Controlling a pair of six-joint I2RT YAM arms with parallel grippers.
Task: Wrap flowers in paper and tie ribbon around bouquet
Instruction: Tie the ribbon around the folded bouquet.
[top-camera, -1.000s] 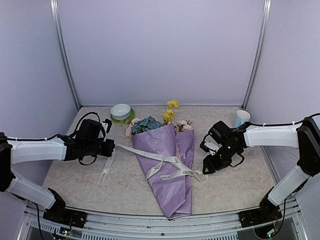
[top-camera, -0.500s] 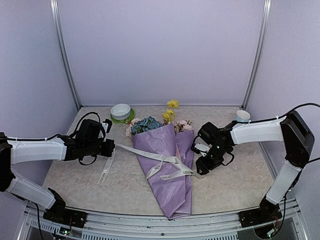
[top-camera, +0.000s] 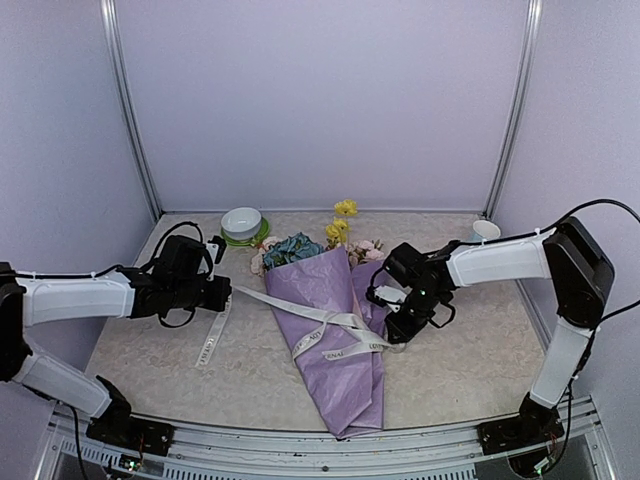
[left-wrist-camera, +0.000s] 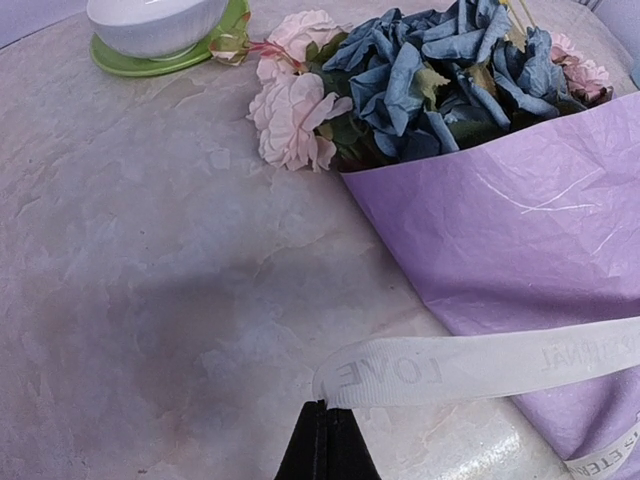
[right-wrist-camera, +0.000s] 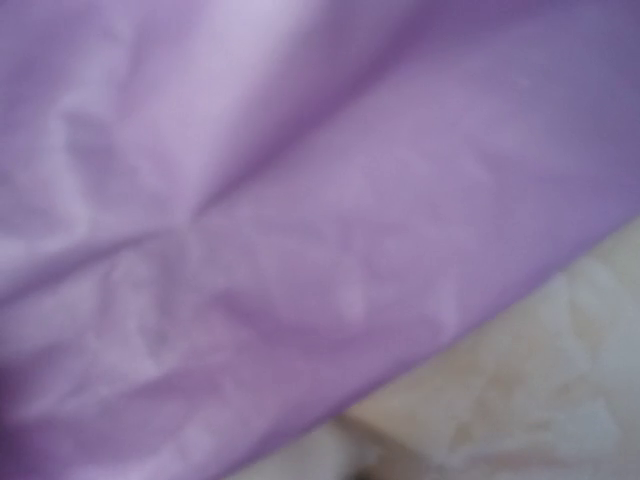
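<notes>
Since a second ago the right gripper (top-camera: 392, 322) is brought close to the bouquet (top-camera: 350, 390), which lies between both grippers; its opening cannot be told. The ribbon (left-wrist-camera: 480, 365), laid across the bouquet, is pinched in the closed left gripper (left-wrist-camera: 322, 412). For the tying in hand, its loose end must be grasped.

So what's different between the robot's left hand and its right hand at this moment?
The left hand is shut, pinching the ribbon; whether the right hand is open or shut is unclear. The left hand sits apart from the bouquet, off its left side; the right hand is up close at the bouquet's right edge, the paper filling its camera. Both are black and hang low over the table.
</notes>
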